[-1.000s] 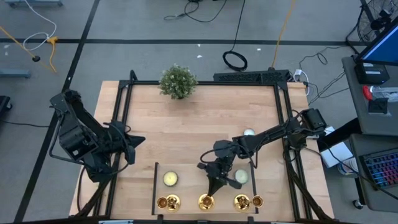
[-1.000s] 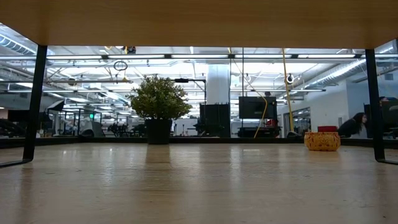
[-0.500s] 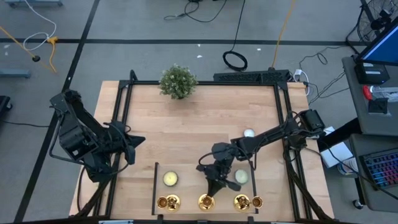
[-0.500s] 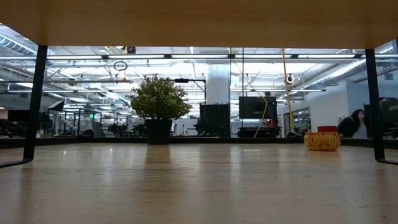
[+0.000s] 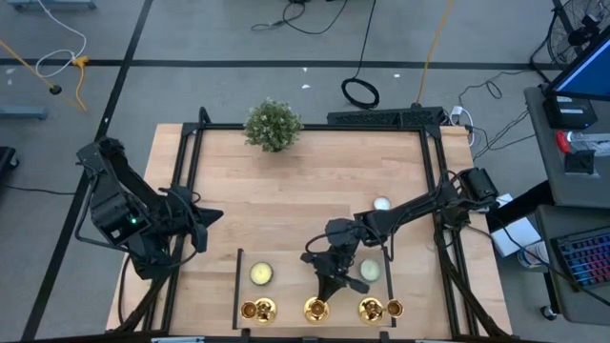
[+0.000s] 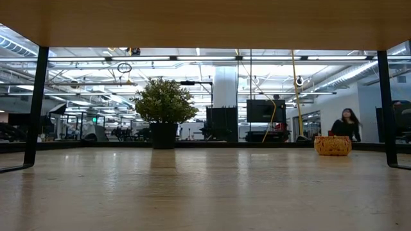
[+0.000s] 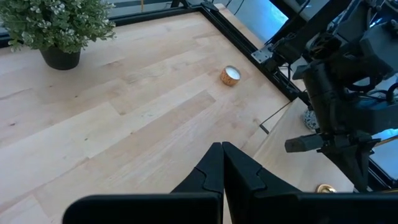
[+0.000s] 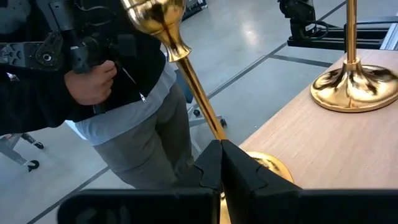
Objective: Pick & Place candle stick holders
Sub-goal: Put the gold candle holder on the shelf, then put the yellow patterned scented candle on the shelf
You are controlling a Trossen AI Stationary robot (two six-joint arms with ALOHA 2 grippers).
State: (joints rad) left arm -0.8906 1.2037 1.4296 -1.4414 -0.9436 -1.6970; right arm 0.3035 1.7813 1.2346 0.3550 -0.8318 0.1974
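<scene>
The wooden table [image 5: 315, 191] is the largest thing here, framed by a dark metal rail [image 5: 310, 131], and most of its top lies bare. Taking the potted plant [image 5: 273, 125] as the landmark: it stands at the far edge of the table, a little left of centre, with open wood spreading from it toward the near edge and both sides.

The left arm waits at the table's left edge, well to the near-left of the plant, its left gripper [image 5: 212, 215] with fingers pressed together and nothing between them. Between it and the plant the wood is free.

The right arm reaches in from the right edge, ending well nearer than the plant, close to the near edge. The right gripper [image 5: 322, 289] points nearly level at the middle of the three candle stick holders [image 5: 315, 309]; in the right wrist view its fingers [image 8: 214, 168] are closed on nothing, in front of the slim gold stem [image 8: 199, 96].

All three holders stand in a row along the near edge, directly opposite the plant's side of the table, inside a thin dark frame [image 5: 237, 286]. The left holder [image 5: 257, 310] and the right holder [image 5: 371, 309] flank the middle one, each apart from it.

Two pale round candles [image 5: 261, 274] sit just behind the row. A small tealight [image 5: 381, 203] lies alone toward the right edge, well apart from the plant.

A person [image 8: 112, 81] stands just past the near edge.
</scene>
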